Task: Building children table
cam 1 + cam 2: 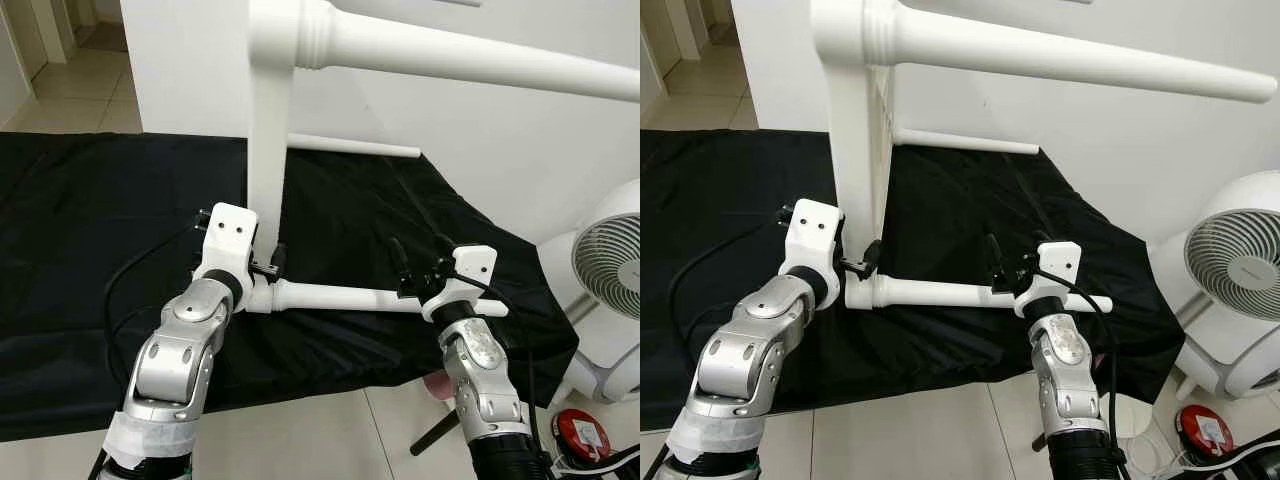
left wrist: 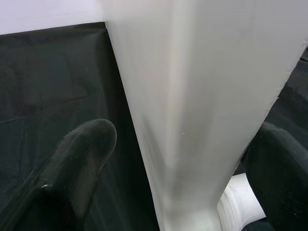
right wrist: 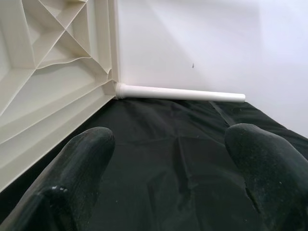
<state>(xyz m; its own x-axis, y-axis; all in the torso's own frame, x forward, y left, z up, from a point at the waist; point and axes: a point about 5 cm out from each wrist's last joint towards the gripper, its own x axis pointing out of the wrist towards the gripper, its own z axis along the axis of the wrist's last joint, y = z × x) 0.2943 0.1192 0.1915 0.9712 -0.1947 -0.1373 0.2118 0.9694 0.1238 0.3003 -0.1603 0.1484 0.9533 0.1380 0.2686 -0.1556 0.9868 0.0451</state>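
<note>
Tabletop (image 1: 268,150) on edge on black cloth (image 1: 90,230), light rigid slippery plastic | left gripper (image 1: 268,262) straddles its edge, fingers apart | right gripper (image 1: 418,268) apart, probably over leg (image 1: 340,296) | grip ribbed edge

Two black fingers (image 3: 72,173) of the right gripper (image 3: 168,178) stood apart with nothing between them, above a black cloth (image 3: 173,144). Beyond the cloth a white table leg (image 3: 180,93) lay along the foot of a white wall (image 3: 216,43), one end joined to the corner of the ribbed tabletop underside (image 3: 48,62).
</note>
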